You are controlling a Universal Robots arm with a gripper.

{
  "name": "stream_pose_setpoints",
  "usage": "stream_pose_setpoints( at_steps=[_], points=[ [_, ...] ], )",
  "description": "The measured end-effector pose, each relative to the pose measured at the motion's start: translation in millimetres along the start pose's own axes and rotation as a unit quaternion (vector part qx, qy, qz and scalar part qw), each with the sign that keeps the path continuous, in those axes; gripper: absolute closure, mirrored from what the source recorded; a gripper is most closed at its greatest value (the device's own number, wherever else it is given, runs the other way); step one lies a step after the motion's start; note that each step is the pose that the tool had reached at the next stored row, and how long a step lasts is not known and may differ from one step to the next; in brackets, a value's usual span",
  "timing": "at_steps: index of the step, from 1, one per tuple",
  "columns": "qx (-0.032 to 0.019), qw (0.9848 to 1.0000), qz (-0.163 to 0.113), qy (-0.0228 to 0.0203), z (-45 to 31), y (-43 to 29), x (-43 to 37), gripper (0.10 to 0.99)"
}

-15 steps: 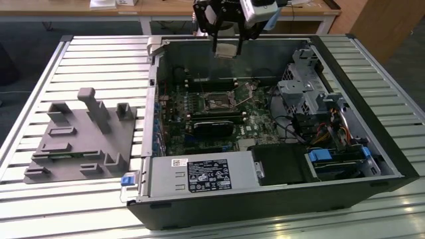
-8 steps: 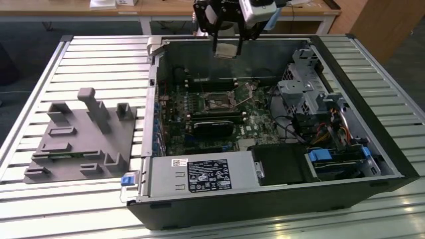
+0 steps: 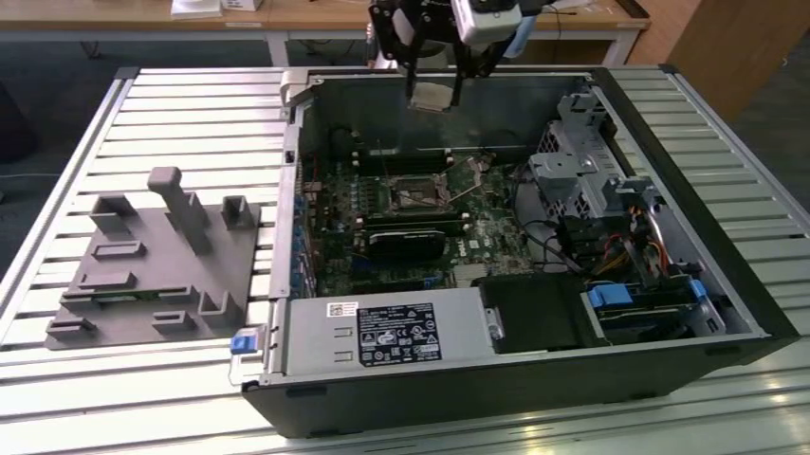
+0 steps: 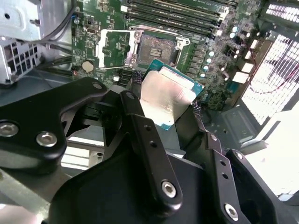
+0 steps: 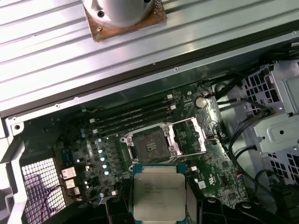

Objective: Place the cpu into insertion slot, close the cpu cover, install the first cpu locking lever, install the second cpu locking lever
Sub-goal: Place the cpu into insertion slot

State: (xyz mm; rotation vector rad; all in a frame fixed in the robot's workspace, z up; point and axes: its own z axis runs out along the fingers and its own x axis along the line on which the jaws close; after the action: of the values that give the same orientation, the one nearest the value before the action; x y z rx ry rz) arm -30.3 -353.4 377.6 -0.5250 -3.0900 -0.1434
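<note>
Well above the insertion slot [image 5: 149, 146], the jaws clamp the cpu [image 5: 159, 192] by opposite edges

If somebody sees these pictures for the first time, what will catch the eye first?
The gripper holds the silvery cpu by its edges above the open computer case. In the first wrist view the slot sits empty on the green board, its cover standing open beside it. A grey fixture lies at the exterior view's left.
</note>
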Motion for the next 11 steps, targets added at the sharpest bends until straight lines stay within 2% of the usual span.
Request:
stream_pose_setpoints(
  at_steps=[5, 11],
  points=[
    [-0.0007, 0.9991, 0.041, -0.0037, 0.2, 0.0, 0.0, 0.545],
    [-0.0015, 0.9963, 0.086, -0.0077, 0.5, 0.0, 0.0, 0.545]
  ],
)
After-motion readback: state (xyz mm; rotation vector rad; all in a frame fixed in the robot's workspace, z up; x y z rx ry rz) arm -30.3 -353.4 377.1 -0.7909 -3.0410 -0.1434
